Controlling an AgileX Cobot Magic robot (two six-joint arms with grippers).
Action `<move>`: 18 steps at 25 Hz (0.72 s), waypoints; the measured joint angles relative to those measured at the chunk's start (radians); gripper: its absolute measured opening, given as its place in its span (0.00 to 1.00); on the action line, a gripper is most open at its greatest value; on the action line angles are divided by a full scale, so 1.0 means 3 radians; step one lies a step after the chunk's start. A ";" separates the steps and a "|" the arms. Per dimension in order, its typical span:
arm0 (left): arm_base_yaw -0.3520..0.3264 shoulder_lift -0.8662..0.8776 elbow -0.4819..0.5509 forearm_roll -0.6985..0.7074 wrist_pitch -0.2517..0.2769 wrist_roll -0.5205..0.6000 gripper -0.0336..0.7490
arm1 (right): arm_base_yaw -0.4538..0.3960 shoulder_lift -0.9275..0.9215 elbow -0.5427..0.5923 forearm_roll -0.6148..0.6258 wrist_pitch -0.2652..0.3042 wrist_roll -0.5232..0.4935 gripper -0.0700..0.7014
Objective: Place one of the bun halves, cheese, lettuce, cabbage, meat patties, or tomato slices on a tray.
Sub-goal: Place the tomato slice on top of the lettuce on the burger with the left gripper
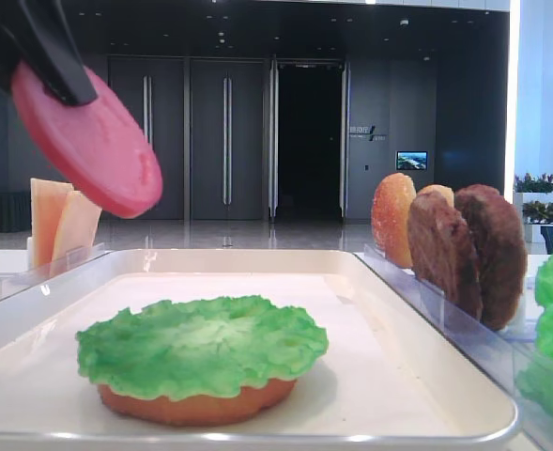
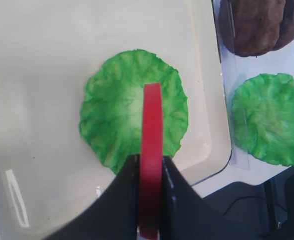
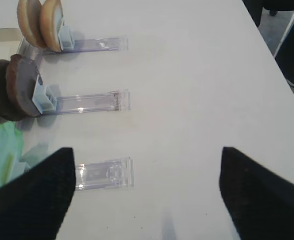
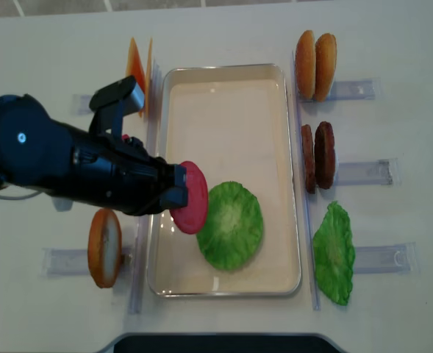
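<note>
My left gripper (image 2: pixel 150 162) is shut on a red-pink tomato slice (image 2: pixel 150 150), which it holds on edge. The slice (image 4: pixel 192 197) hangs over the left side of the white tray (image 4: pixel 223 125), just left of and above a ruffled lettuce leaf (image 4: pixel 231 224). That leaf (image 1: pixel 201 343) lies on a flat bun base (image 1: pixel 196 404) in the tray. In the low exterior view the slice (image 1: pixel 88 141) is well above the tray floor. My right gripper (image 3: pixel 147 195) is open over bare table, with nothing between its fingers (image 3: pixel 32 200).
Clear racks flank the tray. The right ones hold two bun halves (image 4: pixel 315 65), two meat patties (image 4: pixel 317 156) and a second lettuce leaf (image 4: pixel 334 252). On the left stand cheese slices (image 4: pixel 139 66) and another bun piece (image 4: pixel 104 247).
</note>
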 joint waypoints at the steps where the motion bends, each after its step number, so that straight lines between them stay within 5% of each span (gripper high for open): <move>1: 0.0000 0.0054 0.0000 -0.0081 -0.0038 0.0104 0.11 | 0.0000 0.0000 0.0000 0.0000 0.0000 0.0000 0.85; 8: 0.0000 0.0563 0.0000 -0.1257 -0.0148 0.1468 0.11 | 0.0000 0.0000 0.0000 0.0000 0.0000 0.0000 0.85; 18: 0.0000 0.1145 0.0000 -0.2238 -0.0193 0.2611 0.11 | 0.0000 0.0000 0.0000 0.0000 0.0000 0.0000 0.85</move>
